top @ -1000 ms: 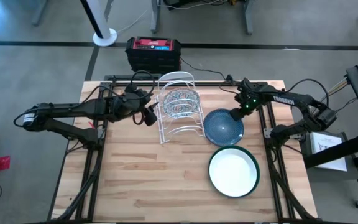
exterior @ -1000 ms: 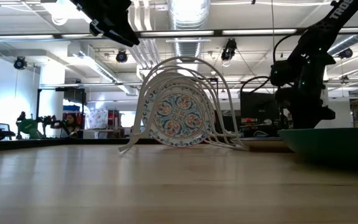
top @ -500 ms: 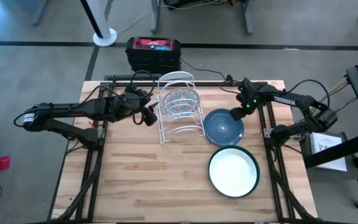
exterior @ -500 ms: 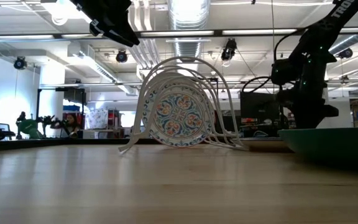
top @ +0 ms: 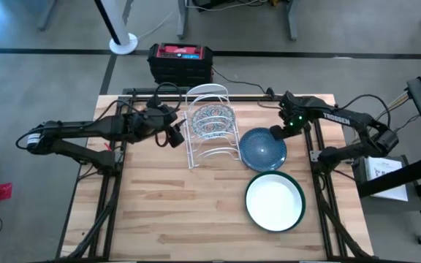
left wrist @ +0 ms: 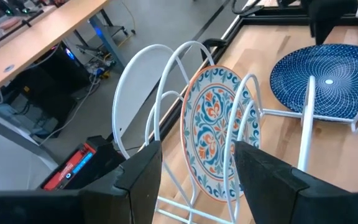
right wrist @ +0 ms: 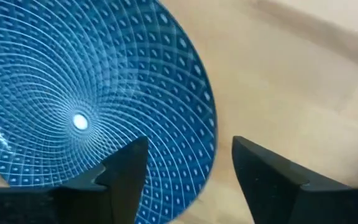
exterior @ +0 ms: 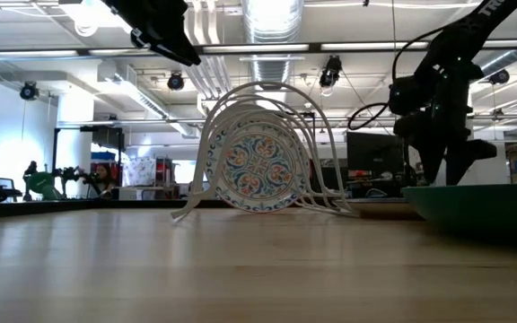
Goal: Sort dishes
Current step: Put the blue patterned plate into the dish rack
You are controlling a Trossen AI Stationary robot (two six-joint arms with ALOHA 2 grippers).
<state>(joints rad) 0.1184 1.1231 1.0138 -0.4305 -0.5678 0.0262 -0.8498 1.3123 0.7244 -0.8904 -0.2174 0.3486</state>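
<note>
The blue patterned dish (top: 263, 148) lies flat on the table right of the white wire rack (top: 209, 139). My right gripper (right wrist: 194, 177) hangs open just above the dish's far right rim (right wrist: 211, 118), one finger on each side of the rim, pointing down; I see no touch. The floral dish (left wrist: 213, 134) stands on edge in the rack, and a plain white dish (left wrist: 135, 93) stands in a slot behind it. A green dish with a white inside (top: 275, 201) rests on the table nearer the front. My left gripper (top: 175, 136) hovers open left of the rack, holding nothing.
A black and red box (top: 180, 62) sits beyond the table's far edge. Bare wood (top: 167, 212) fills the table's near left half. The rack's near slots (top: 214, 153) hold nothing.
My right gripper has opened over the blue dish's rim and risen slightly, rolling a little. The blue dish lies where it was.
</note>
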